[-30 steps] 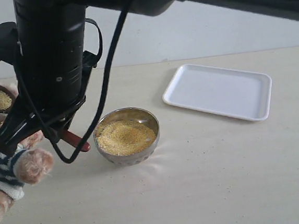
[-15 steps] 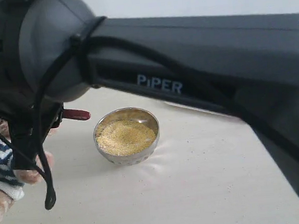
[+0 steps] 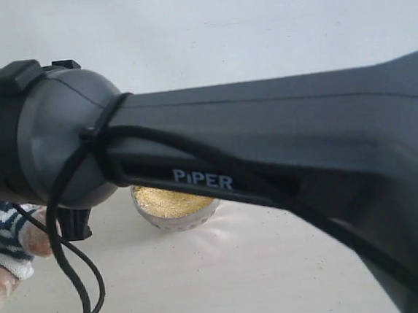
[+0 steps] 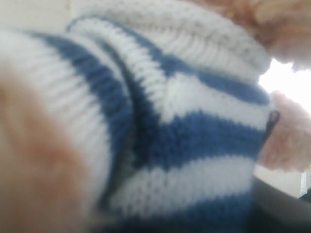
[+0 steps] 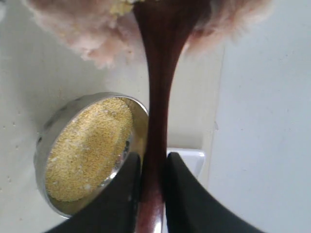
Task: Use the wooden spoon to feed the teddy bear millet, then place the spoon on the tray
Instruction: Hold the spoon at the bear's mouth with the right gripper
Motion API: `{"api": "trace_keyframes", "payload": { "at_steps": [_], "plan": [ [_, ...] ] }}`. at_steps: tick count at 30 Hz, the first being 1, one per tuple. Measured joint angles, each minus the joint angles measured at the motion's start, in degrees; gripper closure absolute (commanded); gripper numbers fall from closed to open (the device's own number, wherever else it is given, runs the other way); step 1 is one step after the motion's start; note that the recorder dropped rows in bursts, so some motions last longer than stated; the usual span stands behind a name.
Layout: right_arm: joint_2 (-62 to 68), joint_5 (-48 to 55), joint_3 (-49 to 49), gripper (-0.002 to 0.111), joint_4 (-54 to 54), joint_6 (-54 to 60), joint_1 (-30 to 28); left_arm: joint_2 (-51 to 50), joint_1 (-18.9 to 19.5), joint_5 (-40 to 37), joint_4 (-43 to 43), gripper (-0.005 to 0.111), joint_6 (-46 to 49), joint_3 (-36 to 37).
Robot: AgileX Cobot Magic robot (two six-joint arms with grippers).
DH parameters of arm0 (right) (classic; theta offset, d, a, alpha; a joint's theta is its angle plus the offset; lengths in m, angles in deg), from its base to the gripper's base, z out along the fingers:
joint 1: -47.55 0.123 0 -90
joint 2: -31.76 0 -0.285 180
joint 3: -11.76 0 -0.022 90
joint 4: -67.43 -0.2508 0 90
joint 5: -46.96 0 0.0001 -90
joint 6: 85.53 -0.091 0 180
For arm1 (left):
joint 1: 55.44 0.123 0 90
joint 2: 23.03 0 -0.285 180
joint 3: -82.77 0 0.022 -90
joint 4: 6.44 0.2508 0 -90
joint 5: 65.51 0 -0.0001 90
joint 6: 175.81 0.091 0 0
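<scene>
A dark wooden spoon (image 5: 158,97) meets a fluffy brown teddy bear (image 5: 82,29).
The right fingers (image 5: 184,199) pinch its handle; left fingers hidden, cannot tell.

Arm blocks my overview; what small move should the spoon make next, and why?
Probably tilt the wooden spoon slightly to tip its load: its head sits against the teddy bear, millet shows there, and the right gripper grips the handle.

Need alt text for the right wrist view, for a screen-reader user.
The right gripper clamps the handle of the dark wooden spoon, whose far end reaches the fluffy teddy bear. Beside the handle, a metal bowl of yellow millet sits on the table, and a corner of the white tray shows by the gripper.
</scene>
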Motion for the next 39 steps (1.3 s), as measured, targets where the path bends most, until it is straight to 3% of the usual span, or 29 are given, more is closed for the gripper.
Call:
{"api": "trace_keyframes", "payload": {
  "at_steps": [39],
  "plan": [
    [1.52,0.61,-0.13,0.106,16.56,-7.3,3.79,0.0,0.0,0.23,0.23,0.1,0.0,0.0]
  ]
}}
